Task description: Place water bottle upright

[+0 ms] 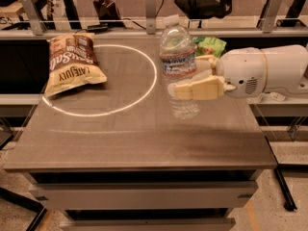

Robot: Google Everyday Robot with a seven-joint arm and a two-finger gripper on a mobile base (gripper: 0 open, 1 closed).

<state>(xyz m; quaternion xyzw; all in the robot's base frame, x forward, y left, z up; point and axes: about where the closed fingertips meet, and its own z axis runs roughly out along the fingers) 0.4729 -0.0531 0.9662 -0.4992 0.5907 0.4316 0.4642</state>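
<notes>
The water bottle is a clear ribbed bottle with a white cap and a pale label. It is held upright over the table, just right of the white circle, with its base still clear of the top. My gripper reaches in from the right and is shut on the bottle's middle. One tan finger crosses its front below the label, and the other finger shows behind its right side.
A brown chip bag lies at the far left on the white circle marked on the table. A green packet lies behind the bottle at the back edge. Rails and posts run behind the table. The table drops off at the front and right.
</notes>
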